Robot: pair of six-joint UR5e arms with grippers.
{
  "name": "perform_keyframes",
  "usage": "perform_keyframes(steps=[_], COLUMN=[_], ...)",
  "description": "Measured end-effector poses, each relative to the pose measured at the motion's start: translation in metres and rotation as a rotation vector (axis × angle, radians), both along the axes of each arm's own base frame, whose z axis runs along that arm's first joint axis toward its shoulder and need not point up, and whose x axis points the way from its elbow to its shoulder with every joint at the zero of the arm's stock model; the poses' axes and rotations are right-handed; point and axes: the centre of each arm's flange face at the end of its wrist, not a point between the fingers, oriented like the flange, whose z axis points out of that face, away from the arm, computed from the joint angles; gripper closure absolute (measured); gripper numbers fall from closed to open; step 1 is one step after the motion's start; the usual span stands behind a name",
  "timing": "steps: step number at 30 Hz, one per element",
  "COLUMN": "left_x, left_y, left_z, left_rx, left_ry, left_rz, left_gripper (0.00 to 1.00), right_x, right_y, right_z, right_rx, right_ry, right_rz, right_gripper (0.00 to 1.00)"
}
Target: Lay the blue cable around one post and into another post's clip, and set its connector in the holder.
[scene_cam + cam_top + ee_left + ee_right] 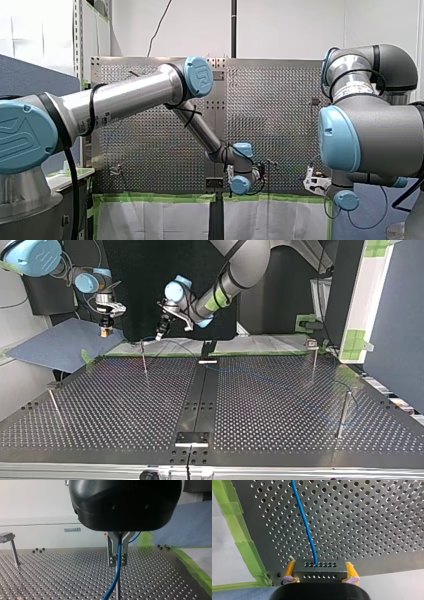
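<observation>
Both grip: left pincer (118, 563) clamps the cable (306, 525), right pincer (320, 570) holds the connector (322, 574); routing looks done, clipping and seating look undone.

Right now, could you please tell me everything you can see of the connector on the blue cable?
The connector is a dark grey, metallic-looking rectangular block with two rows of small holes. The blue cable leaves one row near its middle and runs over the perforated table. My right gripper is shut on it, yellow pads pressing both ends, holding it level by the table's edge.
</observation>
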Motion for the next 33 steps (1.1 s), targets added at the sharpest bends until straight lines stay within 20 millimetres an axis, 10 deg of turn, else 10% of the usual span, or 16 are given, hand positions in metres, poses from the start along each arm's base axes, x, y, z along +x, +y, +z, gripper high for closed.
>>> perform_keyframes(steps=[33], left_x=[0.023], left_y=[0.006], left_z=[0.006], left_rx=[-0.014], left_ry=[0.009], left_rz=[-0.009], left_gripper=[1.0], right_x=[0.0], right_y=[-0.025], right_z=[0.01], right_rx=[-0.01], right_ry=[0.003], right_rz=[0.004], right_gripper=[1.0])
